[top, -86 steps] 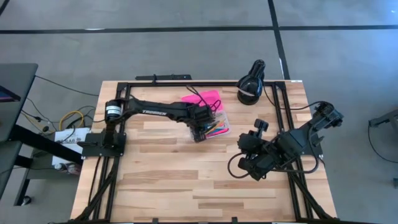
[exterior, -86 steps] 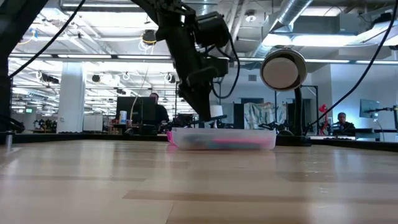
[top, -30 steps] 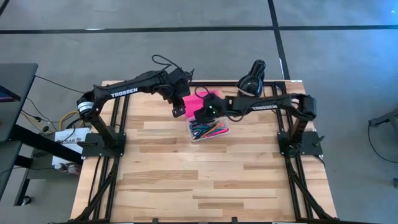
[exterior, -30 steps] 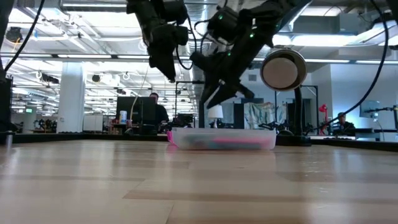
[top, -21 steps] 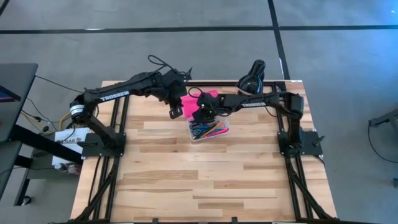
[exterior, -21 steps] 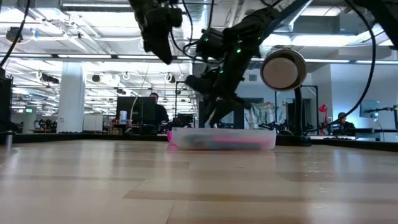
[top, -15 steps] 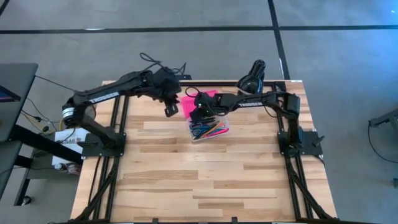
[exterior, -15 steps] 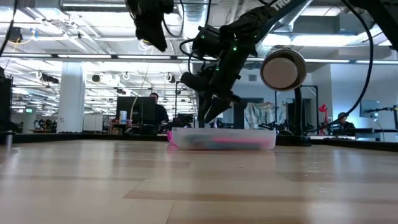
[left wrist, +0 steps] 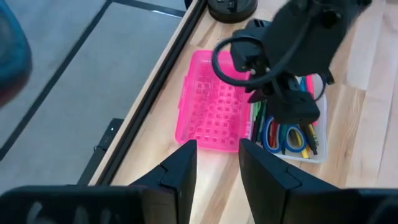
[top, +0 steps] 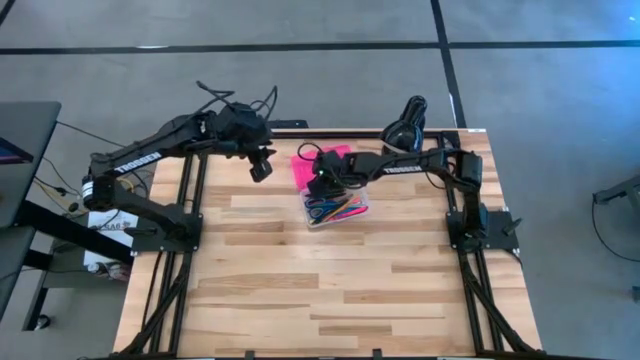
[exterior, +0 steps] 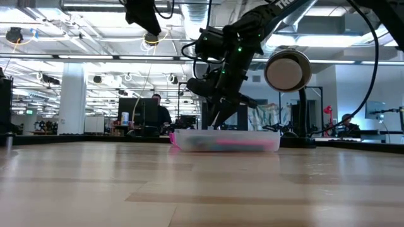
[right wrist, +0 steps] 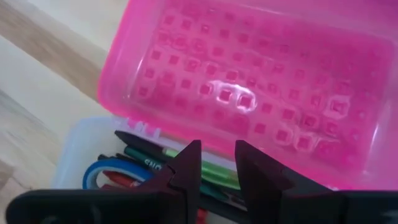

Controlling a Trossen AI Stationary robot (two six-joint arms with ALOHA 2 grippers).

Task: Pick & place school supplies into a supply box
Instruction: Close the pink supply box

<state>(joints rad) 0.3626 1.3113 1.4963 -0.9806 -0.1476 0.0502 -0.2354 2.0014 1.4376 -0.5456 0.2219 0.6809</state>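
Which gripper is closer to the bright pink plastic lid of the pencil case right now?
The right. The right gripper hovers over the edge of the clear base, beside the bright pink plastic lid. The left gripper hangs off to the lid's side, apart from it, over bare table.

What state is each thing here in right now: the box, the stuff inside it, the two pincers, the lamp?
Pink-lidded clear plastic supply box: open, lid flat beside base.
Pens, pencils and blue-handled scissors: lying inside the base.
Left pincer: open, empty, raised off to the side.
Right pincer: open, empty, over the box.
Black lamp: unlit.
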